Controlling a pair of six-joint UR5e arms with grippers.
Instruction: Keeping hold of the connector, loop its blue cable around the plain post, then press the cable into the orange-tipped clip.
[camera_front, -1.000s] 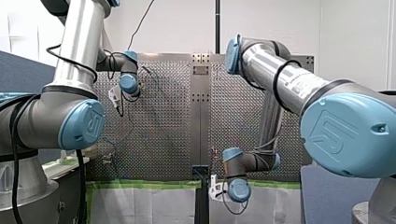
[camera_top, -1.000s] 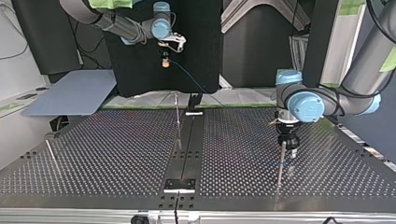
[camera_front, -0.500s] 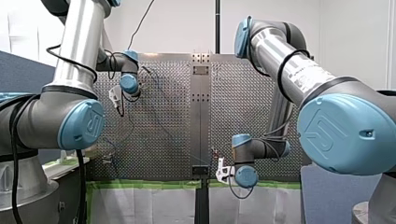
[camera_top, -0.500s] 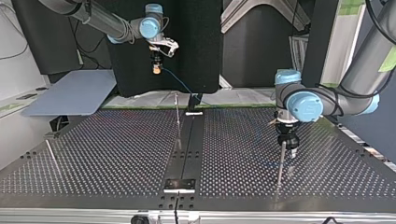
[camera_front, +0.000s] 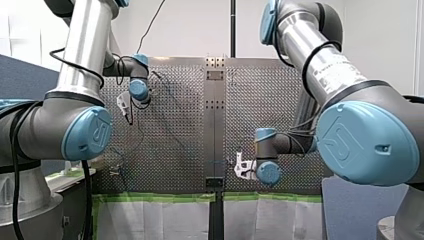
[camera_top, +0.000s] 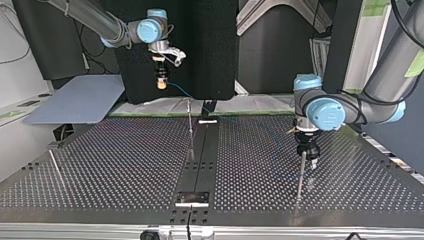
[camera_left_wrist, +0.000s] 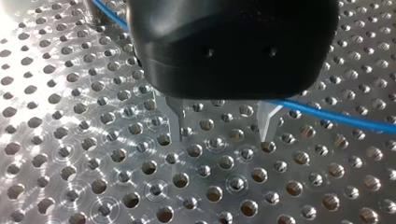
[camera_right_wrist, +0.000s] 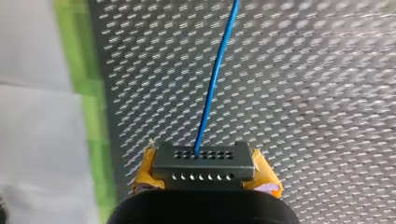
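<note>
Perforated table (camera_top: 125, 165) with dark centre strip (camera_top: 202, 155), green tape (camera_front: 150, 198) along one edge, white sheeting (camera_front: 155, 220) beyond it, grey board (camera_top: 75, 102) at top view's left.

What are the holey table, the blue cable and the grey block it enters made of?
The table: bare metal, likely aluminium or steel; bright glare and ringed sheen around holes. The blue cable: smooth plastic-looking jacket, bends gently. The connector: dull grey block with rows of holes; matte metal or plastic, hard to tell.
</note>
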